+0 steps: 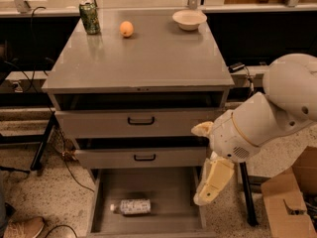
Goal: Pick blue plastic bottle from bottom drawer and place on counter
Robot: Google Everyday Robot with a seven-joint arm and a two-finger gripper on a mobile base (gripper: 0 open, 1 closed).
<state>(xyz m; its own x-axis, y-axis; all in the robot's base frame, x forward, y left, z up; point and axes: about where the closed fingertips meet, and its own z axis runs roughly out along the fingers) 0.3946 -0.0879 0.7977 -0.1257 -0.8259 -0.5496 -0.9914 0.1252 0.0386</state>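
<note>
Bottle (131,207) lying in bottom drawer (171,190), jaws well to its right, open

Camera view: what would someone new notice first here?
The big white robot arm fills the right side, its hand hanging by the right side of the open bottom drawer. In that drawer the blue plastic bottle lies on its side, apart from the hand. Along the counter's far edge sit a green can, an orange fruit and a white bowl.
</note>
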